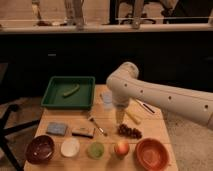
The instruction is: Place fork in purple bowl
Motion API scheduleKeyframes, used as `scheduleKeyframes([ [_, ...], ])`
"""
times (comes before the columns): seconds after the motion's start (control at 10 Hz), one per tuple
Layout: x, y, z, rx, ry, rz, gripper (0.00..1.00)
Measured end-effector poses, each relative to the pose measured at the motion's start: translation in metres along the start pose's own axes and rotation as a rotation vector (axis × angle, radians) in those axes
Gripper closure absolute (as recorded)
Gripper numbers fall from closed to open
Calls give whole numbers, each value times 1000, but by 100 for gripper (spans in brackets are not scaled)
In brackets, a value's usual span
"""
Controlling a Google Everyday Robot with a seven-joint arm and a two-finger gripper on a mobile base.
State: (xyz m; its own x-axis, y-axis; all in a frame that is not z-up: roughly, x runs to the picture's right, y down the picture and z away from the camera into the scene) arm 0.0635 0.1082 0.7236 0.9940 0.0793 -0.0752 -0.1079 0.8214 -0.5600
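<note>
Mostly hidden beneath its arm, the gripper hangs spread wide; the fork, blurred, lies at its eight o'clock.

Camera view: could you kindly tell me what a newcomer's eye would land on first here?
The big white robot arm reaching in from the right stands out first, its gripper hanging open over the middle of the wooden table, near the fork. Next come the green tray at the back left, the purple bowl at the front left and the orange-red bowl at the front right.
</note>
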Motion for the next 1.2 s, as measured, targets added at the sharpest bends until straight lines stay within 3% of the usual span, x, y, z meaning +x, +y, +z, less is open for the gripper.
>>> scheduleKeyframes([
  [0.3, -40, -1, 0, -5, -24, -2, 20],
  [0.8, -56, -6, 17, -58, -48, 124, 20],
  [1.2, -74, -3, 31, -75, -49, 156, 20],
])
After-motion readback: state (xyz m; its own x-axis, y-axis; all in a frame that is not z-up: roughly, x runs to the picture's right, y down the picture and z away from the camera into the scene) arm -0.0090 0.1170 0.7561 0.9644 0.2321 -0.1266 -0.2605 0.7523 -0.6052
